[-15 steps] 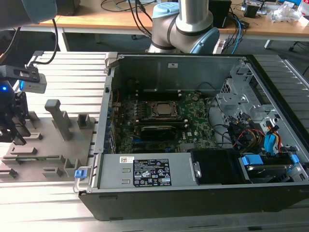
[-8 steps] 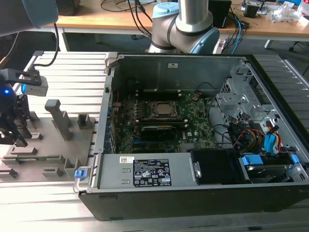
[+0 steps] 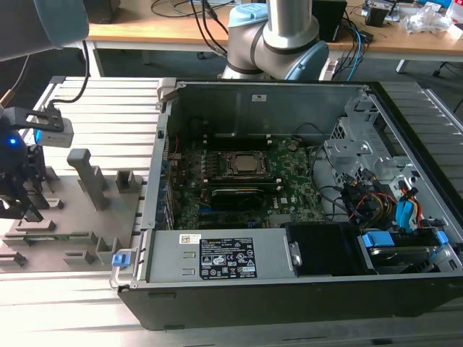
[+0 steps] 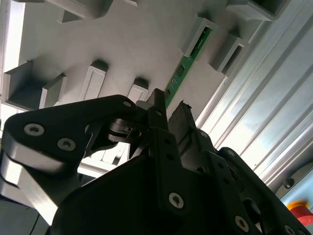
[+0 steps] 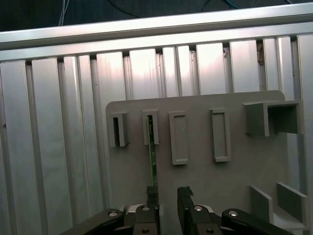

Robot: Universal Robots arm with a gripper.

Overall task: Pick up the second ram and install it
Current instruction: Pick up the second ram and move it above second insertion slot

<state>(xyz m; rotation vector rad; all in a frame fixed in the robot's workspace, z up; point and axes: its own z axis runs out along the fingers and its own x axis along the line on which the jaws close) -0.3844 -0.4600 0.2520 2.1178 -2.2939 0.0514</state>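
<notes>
The second ram (image 5: 152, 156) is a thin green stick standing on edge in a slot of the grey fixture plate (image 5: 234, 181). In the second wrist view the second ram (image 4: 188, 61) runs from a raised holder toward my fingers. My gripper (image 5: 167, 193) hangs just above the stick's near end. Its black fingers stand apart, and the stick lines up with one fingertip (image 5: 152, 192) rather than with the gap. In the exterior view my gripper (image 3: 27, 210) is at the far left over the fixture plate (image 3: 87, 238), beside the open computer case (image 3: 159, 181).
Raised grey blocks and posts (image 3: 83, 173) stand on the fixture plate. The case holds the green motherboard (image 3: 289, 188) with the processor socket (image 3: 242, 165), cables (image 3: 376, 202) and a drive cage. Ribbed aluminium table slats (image 5: 58, 137) surround the plate. The arm's base (image 3: 275, 36) is behind the case.
</notes>
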